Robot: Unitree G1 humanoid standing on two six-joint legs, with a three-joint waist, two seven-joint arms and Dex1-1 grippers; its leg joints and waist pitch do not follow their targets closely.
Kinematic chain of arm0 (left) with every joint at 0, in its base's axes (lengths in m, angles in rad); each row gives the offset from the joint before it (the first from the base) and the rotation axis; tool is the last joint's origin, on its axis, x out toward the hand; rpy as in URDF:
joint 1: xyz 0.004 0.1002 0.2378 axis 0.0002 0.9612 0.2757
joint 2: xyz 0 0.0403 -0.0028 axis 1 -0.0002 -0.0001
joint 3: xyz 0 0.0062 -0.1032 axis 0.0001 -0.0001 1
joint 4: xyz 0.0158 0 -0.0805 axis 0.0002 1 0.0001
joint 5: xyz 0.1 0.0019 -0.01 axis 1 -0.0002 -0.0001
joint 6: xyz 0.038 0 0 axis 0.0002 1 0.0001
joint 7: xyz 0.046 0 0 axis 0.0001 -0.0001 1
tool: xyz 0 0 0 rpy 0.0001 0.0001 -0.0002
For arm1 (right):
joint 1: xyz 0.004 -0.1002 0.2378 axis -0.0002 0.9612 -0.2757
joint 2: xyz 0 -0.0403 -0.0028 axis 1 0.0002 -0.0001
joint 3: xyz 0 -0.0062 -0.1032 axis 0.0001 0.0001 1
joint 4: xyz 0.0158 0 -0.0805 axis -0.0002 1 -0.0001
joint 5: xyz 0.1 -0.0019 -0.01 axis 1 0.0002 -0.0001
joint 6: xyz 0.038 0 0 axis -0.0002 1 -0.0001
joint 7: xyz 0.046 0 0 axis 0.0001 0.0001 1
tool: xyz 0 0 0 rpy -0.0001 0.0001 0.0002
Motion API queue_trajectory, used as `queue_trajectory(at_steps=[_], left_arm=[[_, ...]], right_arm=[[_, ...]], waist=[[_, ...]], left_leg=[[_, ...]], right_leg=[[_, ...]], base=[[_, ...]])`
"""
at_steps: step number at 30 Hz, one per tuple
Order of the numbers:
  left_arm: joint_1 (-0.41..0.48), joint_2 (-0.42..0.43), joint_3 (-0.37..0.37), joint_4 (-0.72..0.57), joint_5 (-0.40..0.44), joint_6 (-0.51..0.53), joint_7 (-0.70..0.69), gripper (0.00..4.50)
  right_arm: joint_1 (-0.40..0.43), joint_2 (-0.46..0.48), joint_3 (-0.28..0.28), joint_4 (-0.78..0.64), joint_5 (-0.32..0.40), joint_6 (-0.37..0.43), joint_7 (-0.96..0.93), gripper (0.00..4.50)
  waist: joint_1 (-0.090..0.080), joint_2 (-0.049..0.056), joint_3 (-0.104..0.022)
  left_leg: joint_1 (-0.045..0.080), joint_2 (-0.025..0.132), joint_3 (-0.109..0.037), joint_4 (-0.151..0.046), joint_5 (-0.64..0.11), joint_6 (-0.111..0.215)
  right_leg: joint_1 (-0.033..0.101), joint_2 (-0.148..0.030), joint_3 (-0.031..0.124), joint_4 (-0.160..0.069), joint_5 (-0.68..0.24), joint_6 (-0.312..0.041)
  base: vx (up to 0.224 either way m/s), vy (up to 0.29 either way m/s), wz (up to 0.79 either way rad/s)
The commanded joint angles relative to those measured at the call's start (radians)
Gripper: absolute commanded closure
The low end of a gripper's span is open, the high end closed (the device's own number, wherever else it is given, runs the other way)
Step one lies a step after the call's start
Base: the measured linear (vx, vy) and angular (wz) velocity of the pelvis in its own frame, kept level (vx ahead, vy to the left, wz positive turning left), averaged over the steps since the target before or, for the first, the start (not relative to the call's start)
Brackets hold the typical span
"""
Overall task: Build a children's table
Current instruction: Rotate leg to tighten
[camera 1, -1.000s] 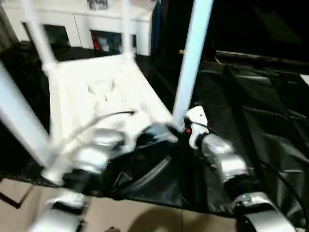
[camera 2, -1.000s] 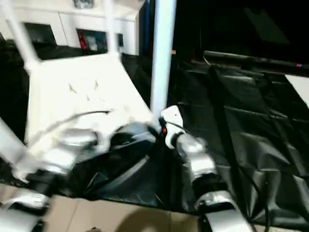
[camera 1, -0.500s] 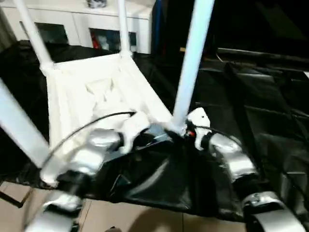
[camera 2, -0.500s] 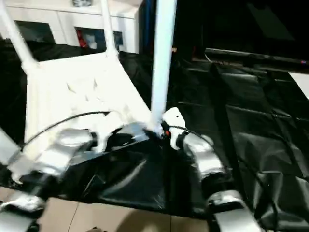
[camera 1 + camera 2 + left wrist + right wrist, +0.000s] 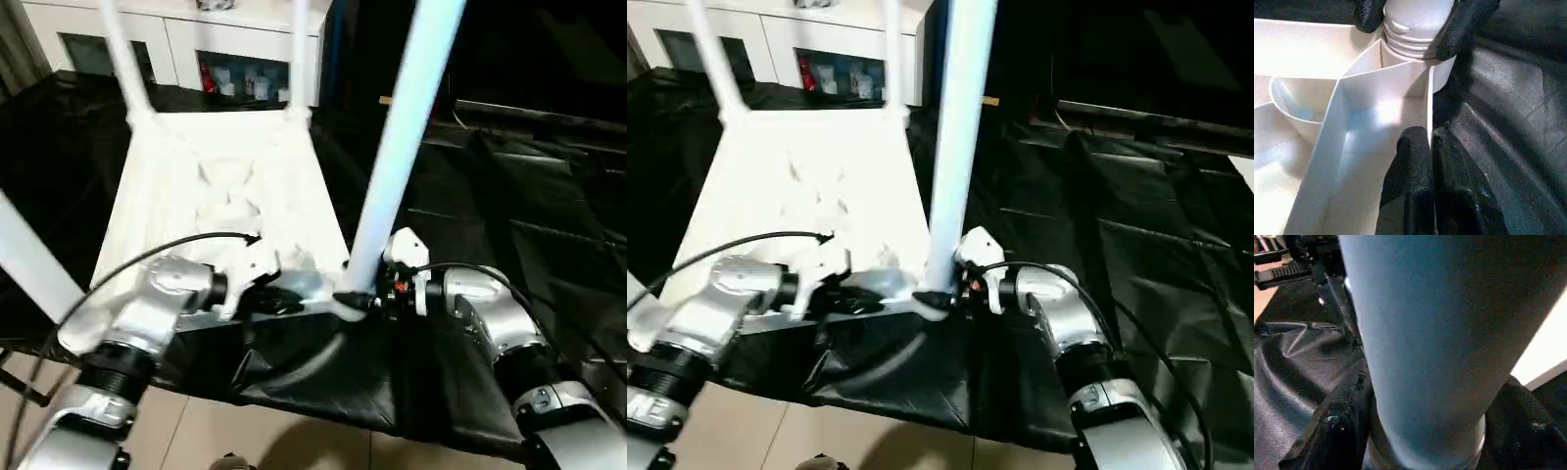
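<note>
Broadly, the head views show the children's table point(image 5: 220, 196) lying upside down on the black-draped tabletop point(image 5: 519, 206), with all four legs pointing up: two far legs point(image 5: 120, 54) and a near left leg point(image 5: 29, 259) look seated. The near right leg point(image 5: 402, 147) stands in its corner, with the right pincer point(image 5: 380, 296) at its foot and the left pincer point(image 5: 284, 299) on the near edge beside it.

From the left wrist, the left pincer point(image 5: 1422, 161) is pinched together on the table's thin edge wall. Beyond it, the right pincer's fingers point(image 5: 1464, 24) press on the leg's ridged end, whose threads show above the corner socket point(image 5: 1418, 66).

From the right wrist, black fingers point(image 5: 1337, 431) clamp the leg on both sides.

My judgement: only the final tightening and turning the table upright remain.
</note>
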Motion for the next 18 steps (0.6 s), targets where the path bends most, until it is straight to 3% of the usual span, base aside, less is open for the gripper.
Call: queue_trajectory(at_steps=[1, 5, 8, 10, 11, 12, 13, 14, 18], left_arm=[[-0.013, -0.019, -0.02, 0.025, -0.004, -0.022, 0.004, 4.5], [-0.025, -0.047, -0.008, 0.046, 0.014, -0.01, 0.091, 4.5], [-0.03, -0.076, 0.0, 0.043, 0.021, 0.015, 0.158, 4.5], [-0.037, -0.119, 0.003, 0.041, 0.041, 0.049, 0.243, 4.5], [-0.047, -0.179, 0.005, 0.046, 0.064, 0.091, 0.35, 4.5], [-0.05, -0.195, 0.006, 0.048, 0.07, 0.102, 0.376, 4.5], [-0.052, -0.206, 0.005, 0.05, 0.072, 0.108, 0.389, 4.5], [-0.059, -0.243, 0.002, 0.059, 0.081, 0.124, 0.434, 4.5], [-0.067, -0.298, -0.028, 0.076, 0.107, 0.135, 0.488, 4.5]], right_arm=[[-0.018, 0.015, 0.035, -0.017, 0.002, 0.0, 0.045, 1.78], [0.0, 0.048, 0.029, -0.016, -0.009, 0.005, -0.031, 1.83], [0.006, 0.087, 0.008, 0.004, -0.027, 0.012, -0.16, 1.84], [0.012, 0.143, -0.027, 0.031, -0.037, 0.033, -0.328, 1.84], [0.02, 0.215, -0.063, 0.048, -0.041, 0.064, -0.507, 1.84], [0.022, 0.233, -0.072, 0.051, -0.042, 0.072, -0.551, 1.84], [0.022, 0.244, -0.075, 0.054, -0.043, 0.075, -0.573, 1.84], [0.015, 0.276, -0.08, 0.068, -0.054, 0.077, -0.647, 1.84], [0.004, 0.315, -0.038, 0.067, -0.105, 0.015, -0.697, 1.84]], waist=[[-0.001, -0.008, -0.058], [-0.001, -0.011, -0.056], [-0.006, -0.01, -0.052], [-0.008, -0.012, -0.05], [-0.012, -0.013, -0.049], [-0.021, -0.014, -0.047], [-0.022, -0.016, -0.049], [-0.024, -0.006, -0.051], [-0.026, -0.004, -0.054]], left_leg=[[0.012, 0.025, 0.005, -0.057, -0.18, 0.053], [0.011, 0.025, 0.004, -0.058, -0.182, 0.047], [0.014, 0.024, 0.001, -0.064, -0.224, 0.021], [0.016, 0.025, -0.003, -0.07, -0.251, 0.003], [0.015, 0.026, -0.003, -0.071, -0.258, -0.005], [0.015, 0.023, -0.009, -0.078, -0.289, -0.035], [0.017, 0.022, -0.008, -0.077, -0.296, -0.036], [0.021, 0.023, -0.008, -0.075, -0.298, -0.034], [0.017, 0.017, -0.003, -0.07, -0.288, -0.011]], right_leg=[[0.048, -0.06, 0.042, -0.062, -0.12, -0.222], [0.047, -0.062, 0.043, -0.063, -0.142, -0.214], [0.043, -0.065, 0.044, -0.074, -0.231, -0.193], [0.042, -0.066, 0.044, -0.08, -0.29, -0.173], [0.042, -0.066, 0.045, -0.08, -0.299, -0.168], [0.043, -0.065, 0.042, -0.083, -0.347, -0.148], [0.043, -0.065, 0.042, -0.086, -0.359, -0.141], [0.038, -0.066, 0.046, -0.087, -0.338, -0.145], [0.042, -0.059, 0.048, -0.088, -0.271, -0.149]], base=[[0.0, 0.0, 0.0], [0.0, 0.0, 0.0], [0.0, 0.0, 0.0], [0.0, 0.0, 0.0], [0.0, 0.0, 0.0], [0.0, 0.0, 0.0], [0.0, 0.0, 0.0], [0.0, 0.0, 0.0], [0.0, 0.0, 0.0]])
